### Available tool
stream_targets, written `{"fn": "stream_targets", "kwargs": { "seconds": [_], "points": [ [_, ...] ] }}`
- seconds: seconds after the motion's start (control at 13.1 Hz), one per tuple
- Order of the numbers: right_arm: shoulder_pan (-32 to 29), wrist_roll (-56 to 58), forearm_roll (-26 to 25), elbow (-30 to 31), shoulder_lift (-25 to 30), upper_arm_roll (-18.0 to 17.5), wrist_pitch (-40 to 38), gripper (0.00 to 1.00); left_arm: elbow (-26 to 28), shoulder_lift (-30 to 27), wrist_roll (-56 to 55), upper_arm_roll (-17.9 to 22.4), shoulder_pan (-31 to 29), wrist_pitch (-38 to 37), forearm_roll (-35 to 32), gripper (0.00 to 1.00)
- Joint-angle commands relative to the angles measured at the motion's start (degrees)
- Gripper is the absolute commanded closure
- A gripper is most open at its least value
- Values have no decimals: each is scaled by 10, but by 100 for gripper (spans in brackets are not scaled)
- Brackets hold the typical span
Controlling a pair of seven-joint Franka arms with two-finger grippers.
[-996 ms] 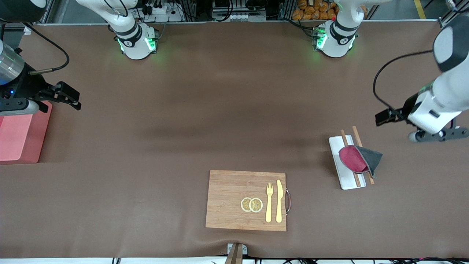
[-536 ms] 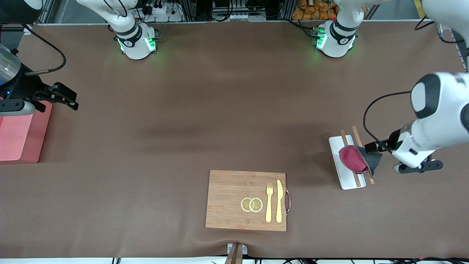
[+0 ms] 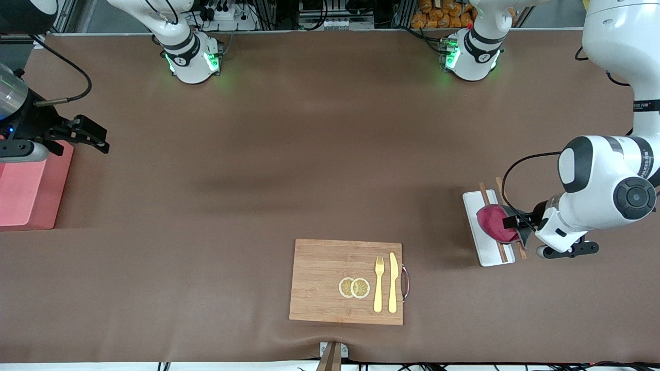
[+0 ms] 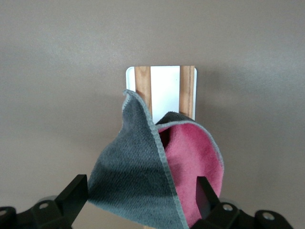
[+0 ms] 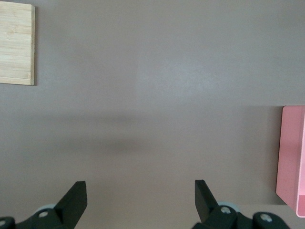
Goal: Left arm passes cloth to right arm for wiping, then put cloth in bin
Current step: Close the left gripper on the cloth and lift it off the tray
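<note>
Left wrist view shows the cloth (image 4: 157, 167) best: it lies draped over a white tray (image 4: 165, 86) and two wooden chopsticks (image 4: 143, 86), grey face folded up on one side and crimson face open on the other, with its nearest edge running out of the picture. The left gripper (image 4: 140, 200) hangs just over it, jaws spread wide with a finger on either side of the cloth; whether the fingers (image 4: 74, 195) touch the fabric I cannot tell. In the front view the left arm (image 3: 598, 190) covers some of the cloth's grey part, beside the crimson patch, at the left arm's end of the table. The cutting board (image 3: 346, 281) with lemon slices (image 3: 354, 287), fork (image 3: 379, 284) and knife (image 3: 393, 282) lies nearer the camera. The right gripper (image 5: 140, 200) waits with jaws wide and empty above bare table beside the bin (image 3: 28, 185), which the picture edges crop.
</note>
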State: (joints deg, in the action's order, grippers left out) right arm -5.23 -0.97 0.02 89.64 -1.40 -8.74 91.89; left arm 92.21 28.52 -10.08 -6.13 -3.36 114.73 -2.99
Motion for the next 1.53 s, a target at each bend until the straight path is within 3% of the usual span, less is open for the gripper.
{"fn": "stream_targets", "kwargs": {
  "seconds": [0.0,0.15,0.38,0.54,0.69,1.46],
  "points": [
    [-8,-2,7,4,8,-5,-2,0,-7,11,1,-2,-2,2,-10,0],
    [-10,-2,8,4,7,-5,0,0,-7,13,2,-2,-2,2,-10,0],
    [-15,-1,8,4,4,-5,10,0,-7,16,-6,-2,4,2,-10,41],
    [-14,-2,8,4,4,-5,12,0,-7,15,-2,-2,6,1,-11,80],
    [-13,-1,7,4,3,-6,12,0,-7,15,-1,-2,8,1,-11,100],
    [-54,-4,2,1,-32,-4,25,0,-19,-12,-5,-17,16,0,-11,100]
  ]
}}
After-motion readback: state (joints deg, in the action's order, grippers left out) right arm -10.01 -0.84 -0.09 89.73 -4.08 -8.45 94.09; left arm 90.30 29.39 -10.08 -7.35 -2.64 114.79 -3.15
